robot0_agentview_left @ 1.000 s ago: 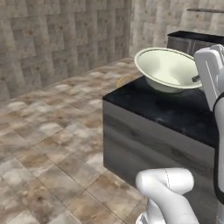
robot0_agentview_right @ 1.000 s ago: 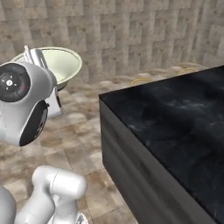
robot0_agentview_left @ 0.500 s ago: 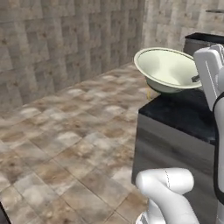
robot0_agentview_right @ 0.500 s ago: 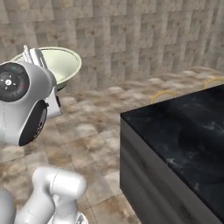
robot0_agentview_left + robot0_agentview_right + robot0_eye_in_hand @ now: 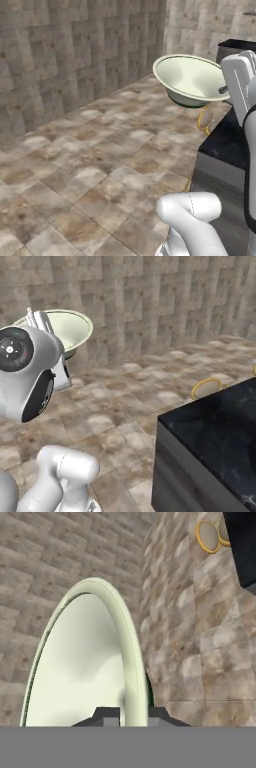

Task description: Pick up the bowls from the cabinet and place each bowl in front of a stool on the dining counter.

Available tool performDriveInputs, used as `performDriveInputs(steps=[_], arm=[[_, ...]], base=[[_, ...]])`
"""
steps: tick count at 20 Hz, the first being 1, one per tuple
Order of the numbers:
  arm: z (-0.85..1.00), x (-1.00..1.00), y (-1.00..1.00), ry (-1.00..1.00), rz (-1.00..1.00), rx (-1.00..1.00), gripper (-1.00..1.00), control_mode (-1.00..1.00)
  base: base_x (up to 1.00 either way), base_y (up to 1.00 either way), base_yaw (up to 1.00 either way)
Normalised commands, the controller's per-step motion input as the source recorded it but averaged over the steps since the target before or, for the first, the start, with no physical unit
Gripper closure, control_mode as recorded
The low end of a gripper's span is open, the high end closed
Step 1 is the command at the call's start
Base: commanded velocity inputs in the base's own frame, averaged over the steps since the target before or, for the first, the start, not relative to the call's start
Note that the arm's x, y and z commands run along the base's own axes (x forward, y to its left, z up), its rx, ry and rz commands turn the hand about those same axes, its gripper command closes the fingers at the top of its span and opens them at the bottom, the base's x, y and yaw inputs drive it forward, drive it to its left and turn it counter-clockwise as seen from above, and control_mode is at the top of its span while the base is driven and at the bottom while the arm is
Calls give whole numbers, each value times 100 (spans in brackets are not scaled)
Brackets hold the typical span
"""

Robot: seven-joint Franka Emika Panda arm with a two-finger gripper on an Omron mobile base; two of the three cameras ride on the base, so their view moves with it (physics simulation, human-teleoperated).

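While gripper [image 5: 134,716] clamps cream bowl [image 5: 192,79] rim; stool [image 5: 207,388] beside dining counter [image 5: 220,436].

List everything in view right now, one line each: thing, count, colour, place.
bowl: one, glossy cream with a green foot, held up in the air by its rim over the tiled floor, short of the counter.
dining counter: one, black white-veined top with dark grey sides, at the right of both base views.
stools: two, tan seats in yellow-gold rings, side by side next to the counter's far edge, seen best in the hand view.
floor: brown and grey stone tiles, under everything.
walls: grey-brown stone blocks, behind the scene.
gripper: one, dark fingers, pinching the bowl's rim, one finger on each side.
arm: one, white with dark joints, rising from the base.
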Motion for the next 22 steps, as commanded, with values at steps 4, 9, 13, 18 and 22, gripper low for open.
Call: performDriveInputs(steps=[4,9,13,18,22], arm=[[0,0,0,0,0,0,100,100],[0,0,0,0,0,0,100,100],[0,0,0,0,0,0,100,100],[0,0,0,0,0,0,100,100],[0,0,0,0,0,0,100,100]], base=[[100,30,-34],[100,29,-43],[100,26,-47],[100,22,-48],[100,33,-51]])
